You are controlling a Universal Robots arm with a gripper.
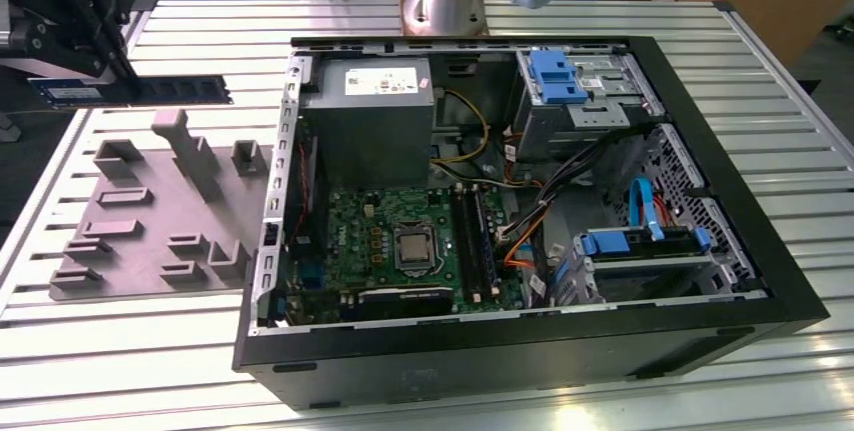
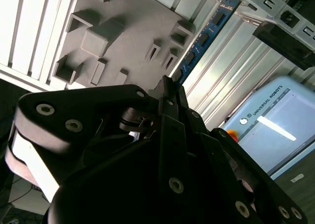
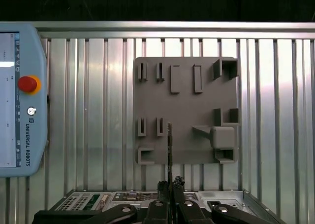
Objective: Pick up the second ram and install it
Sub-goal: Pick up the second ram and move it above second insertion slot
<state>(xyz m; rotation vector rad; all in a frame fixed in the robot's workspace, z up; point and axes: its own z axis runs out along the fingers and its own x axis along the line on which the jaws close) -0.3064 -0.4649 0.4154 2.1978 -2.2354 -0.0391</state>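
1. gripper [image 3: 170,187]: fingers closed narrow on the second ram [image 1: 147,89], clamping it near the middle.
2. second ram: long, flat, narrow stick, dark blue-green board, with a row of black chips along the face. a small pale label sits beside the fingers, its print too small to read. it shows edge-on as a thin dark line in the first wrist view, and as a blue strip with chips in the second wrist view.
3. position: held level and raised, at the far side of the gray holder plate [image 1: 147,211]. it is well apart from the computer case [image 1: 534,361], on the exterior view's left.
4. the holder plate lies on the slatted metal table [image 1: 134,351], just beside the case.
5. inside the open case: a green motherboard [image 1: 367,221] with long black memory slots [image 1: 474,236], and a power supply [image 1: 367,126] with a white printed label on top.
6. teach pendant [image 3: 19,135]: pale blue, with a red button [image 3: 27,84] and a line of dark lettering down one edge.
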